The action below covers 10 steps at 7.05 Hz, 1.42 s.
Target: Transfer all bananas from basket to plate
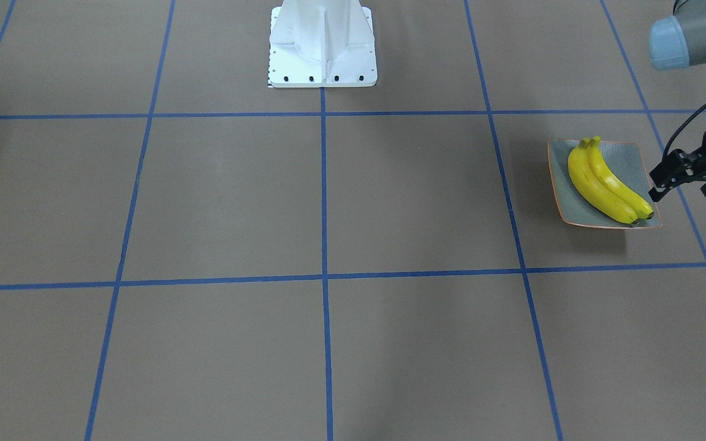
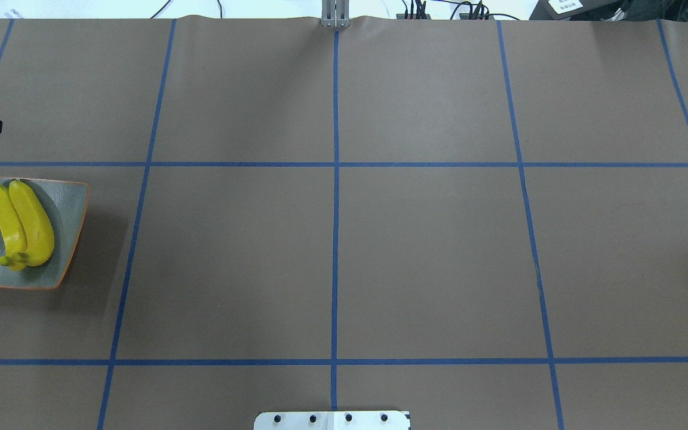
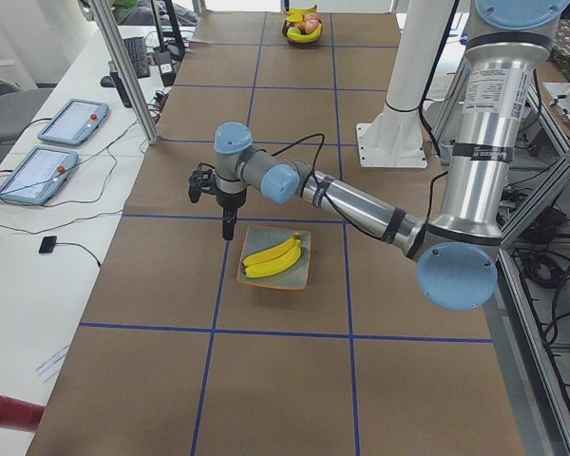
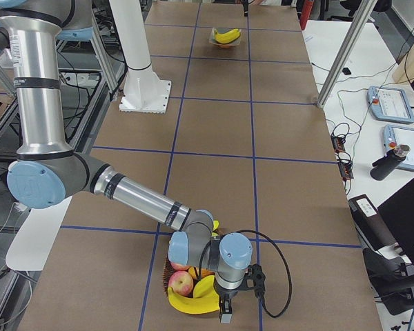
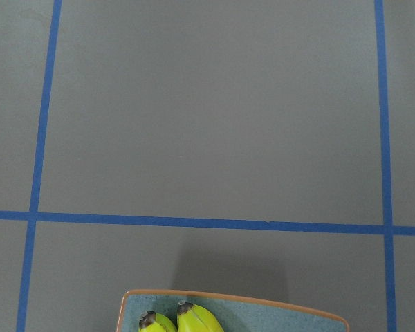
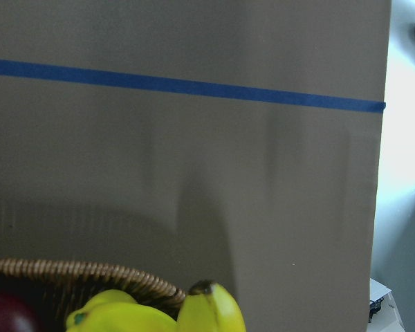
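Observation:
Two yellow bananas [image 1: 607, 184] lie side by side on the grey-green plate [image 1: 644, 156] with its orange rim; they show too in the overhead view, bananas [image 2: 24, 224] on plate [image 2: 72, 206]. My left gripper [image 1: 681, 193] hangs open and empty just beside the plate's outer edge. More bananas [image 4: 190, 300] lie in the wicker basket [image 4: 171, 265] at the table's other end. My right gripper [image 4: 225, 314] hovers over that basket's outer edge; I cannot tell whether it is open or shut. The right wrist view catches the basket rim [image 6: 90, 272] and a banana tip [image 6: 211, 308].
Red apples [image 4: 181, 281] share the basket with the bananas. The robot's white base [image 1: 322, 46] stands at the table's middle edge. Blue tape lines grid the brown table. Tablets [image 3: 38, 171] and cables lie on a side bench.

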Each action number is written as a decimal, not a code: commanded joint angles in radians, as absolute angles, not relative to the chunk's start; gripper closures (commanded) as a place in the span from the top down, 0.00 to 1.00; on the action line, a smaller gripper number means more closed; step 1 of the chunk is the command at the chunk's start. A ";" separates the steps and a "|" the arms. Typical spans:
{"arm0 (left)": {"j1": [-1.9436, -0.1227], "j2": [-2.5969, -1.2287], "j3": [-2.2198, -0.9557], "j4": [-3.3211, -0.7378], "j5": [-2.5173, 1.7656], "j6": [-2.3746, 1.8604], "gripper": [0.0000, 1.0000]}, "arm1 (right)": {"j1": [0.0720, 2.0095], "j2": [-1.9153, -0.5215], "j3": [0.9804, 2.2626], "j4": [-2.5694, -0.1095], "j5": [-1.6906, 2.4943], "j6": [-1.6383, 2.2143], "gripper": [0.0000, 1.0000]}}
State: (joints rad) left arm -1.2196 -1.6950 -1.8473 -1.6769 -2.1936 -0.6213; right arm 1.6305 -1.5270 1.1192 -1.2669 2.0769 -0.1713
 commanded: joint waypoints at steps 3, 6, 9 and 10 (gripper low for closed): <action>-1.220 -1.697 -1.853 -1.678 -2.194 -0.621 1.00 | 1.605 -1.508 1.074 -1.264 2.039 -0.088 1.00; -1.220 -1.697 -1.858 -1.680 -2.194 -0.621 1.00 | 1.597 -1.509 1.074 -1.264 2.029 -0.083 0.99; -1.220 -1.697 -1.864 -1.680 -2.194 -0.621 1.00 | 1.586 -1.511 1.066 -1.266 2.029 -0.084 0.84; -1.220 -1.698 -1.864 -1.680 -2.194 -0.621 1.00 | 1.583 -1.511 1.066 -1.266 2.028 -0.084 0.82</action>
State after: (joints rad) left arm -1.2195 -1.6971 -1.8621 -1.6797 -2.1936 -0.6213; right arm 1.5869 -1.5107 1.0682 -1.2655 2.0287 -0.0844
